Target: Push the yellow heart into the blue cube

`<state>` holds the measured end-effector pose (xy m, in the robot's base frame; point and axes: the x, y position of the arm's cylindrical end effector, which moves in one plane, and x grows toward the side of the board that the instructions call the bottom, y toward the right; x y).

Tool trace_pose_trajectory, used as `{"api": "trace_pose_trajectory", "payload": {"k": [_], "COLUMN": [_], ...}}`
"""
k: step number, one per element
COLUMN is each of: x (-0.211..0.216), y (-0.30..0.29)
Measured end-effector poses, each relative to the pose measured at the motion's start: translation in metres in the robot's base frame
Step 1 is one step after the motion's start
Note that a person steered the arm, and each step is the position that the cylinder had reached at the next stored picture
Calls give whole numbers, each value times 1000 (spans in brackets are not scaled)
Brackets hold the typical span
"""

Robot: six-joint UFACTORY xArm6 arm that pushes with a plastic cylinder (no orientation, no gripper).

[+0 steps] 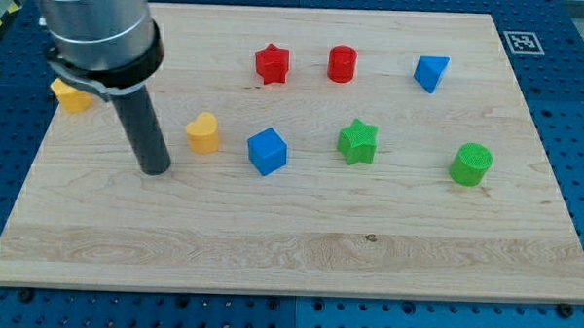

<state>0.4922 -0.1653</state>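
Note:
The yellow heart [202, 133] lies on the wooden board left of centre. The blue cube [267, 150] sits just to its right, with a small gap between them. My tip [156, 169] rests on the board to the left of the yellow heart and slightly below it, a short gap away, not touching it. The rod rises up and to the left to the arm's grey body.
A yellow block [70, 96] lies at the left edge, partly hidden by the arm. A red star [271, 63], a red cylinder [342, 64] and a blue triangular block [431, 72] line the top. A green star [357, 141] and a green cylinder [470, 163] lie to the right.

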Motion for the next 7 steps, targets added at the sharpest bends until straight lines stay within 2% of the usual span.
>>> {"api": "trace_pose_trajectory", "payload": {"k": [2,5,7], "x": [-8,-53,-47], "y": [-6,27,28]}}
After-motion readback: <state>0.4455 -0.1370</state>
